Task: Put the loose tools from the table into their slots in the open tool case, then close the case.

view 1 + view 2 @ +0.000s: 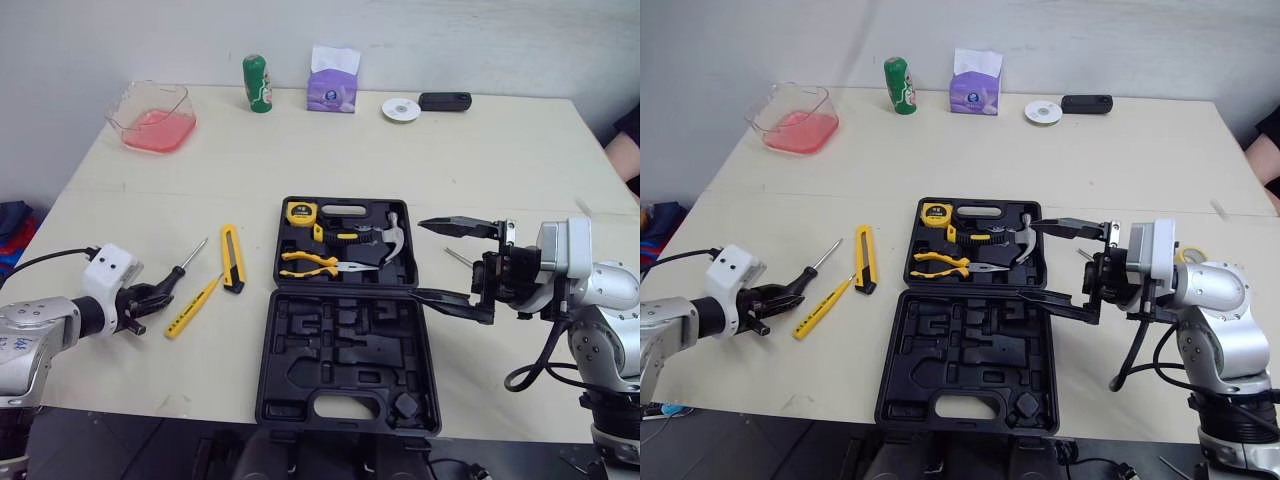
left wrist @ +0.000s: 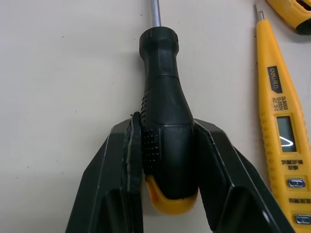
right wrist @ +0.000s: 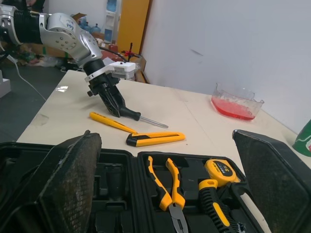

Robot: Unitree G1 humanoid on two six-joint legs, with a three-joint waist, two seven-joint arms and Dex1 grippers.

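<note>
The black tool case (image 1: 345,330) lies open at the table's middle. Its far half holds a yellow tape measure (image 1: 300,211), yellow-handled pliers (image 1: 312,262) and a hammer (image 1: 388,240); the near half shows bare slots. Left of the case lie a yellow utility knife (image 1: 232,258), a yellow tester pen (image 1: 193,306) and a black-handled screwdriver (image 1: 185,262). My left gripper (image 1: 152,296) is shut on the screwdriver's handle (image 2: 165,97), which rests on the table. My right gripper (image 1: 425,258) stands wide open at the case's right edge, with nothing between its fingers (image 3: 73,179).
Along the far edge stand a clear tub of pink liquid (image 1: 152,117), a green can (image 1: 258,83), a purple tissue box (image 1: 332,90), a white disc (image 1: 401,109) and a black device (image 1: 444,101). A thin metal piece (image 1: 458,257) lies right of the case. A person's sleeve (image 1: 625,140) shows far right.
</note>
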